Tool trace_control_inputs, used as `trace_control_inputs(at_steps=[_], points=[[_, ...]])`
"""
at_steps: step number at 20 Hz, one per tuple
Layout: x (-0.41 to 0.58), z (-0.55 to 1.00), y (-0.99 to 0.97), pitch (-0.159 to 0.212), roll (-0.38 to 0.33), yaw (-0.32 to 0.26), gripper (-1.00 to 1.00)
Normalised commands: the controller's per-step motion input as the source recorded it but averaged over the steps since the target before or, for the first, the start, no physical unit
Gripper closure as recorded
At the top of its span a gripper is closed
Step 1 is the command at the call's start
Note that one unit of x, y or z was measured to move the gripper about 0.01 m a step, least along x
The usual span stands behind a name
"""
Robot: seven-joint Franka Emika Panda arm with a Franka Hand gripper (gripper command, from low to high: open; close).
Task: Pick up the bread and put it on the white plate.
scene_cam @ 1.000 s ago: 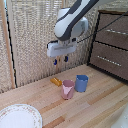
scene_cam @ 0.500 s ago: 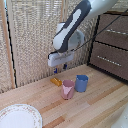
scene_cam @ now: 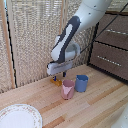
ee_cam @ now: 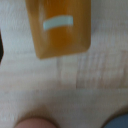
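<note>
The toast [scene_cam: 58, 82] is a small flat orange-yellow slice lying on the wooden worktable [scene_cam: 95, 107], just behind the pink cup. My clamp [scene_cam: 54, 78] hangs low directly over it, its jaws open and holding nothing. In the wrist view the toast [ee_cam: 60, 27] fills much of the picture, blurred and very close, and one dark finger [ee_cam: 1, 47] shows at the edge. The white plate [scene_cam: 19, 116] with a tan patterned rim lies at the front of the exterior view's left, far from the clamp.
A pink cup [scene_cam: 68, 89] and a blue cup [scene_cam: 81, 83] stand close beside the toast; both show in the wrist view, pink [ee_cam: 32, 123] and blue [ee_cam: 118, 122]. A dark brown drawer cabinet [scene_cam: 111, 50] stands on the exterior view's right. A reed screen [scene_cam: 30, 35] backs the table.
The clamp has come down, from well above the cups to just over the toast. The toast, cups and plate have not moved.
</note>
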Motion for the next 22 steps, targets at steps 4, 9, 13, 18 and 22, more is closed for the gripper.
trace_control_inputs(at_steps=[4, 9, 13, 18, 22], points=[[0.466, -0.11, 0.16, 0.068, -0.089, 0.079, -1.0], [0.353, -0.07, 0.23, 0.135, -0.107, 0.021, 1.0], [0.164, 0.0, 0.07, 0.115, -0.04, 0.0, 1.0], [0.037, 0.0, 0.1, 0.063, -0.04, -0.015, 1.0], [-0.169, 0.16, 0.15, -0.041, -0.038, -0.072, 1.0]])
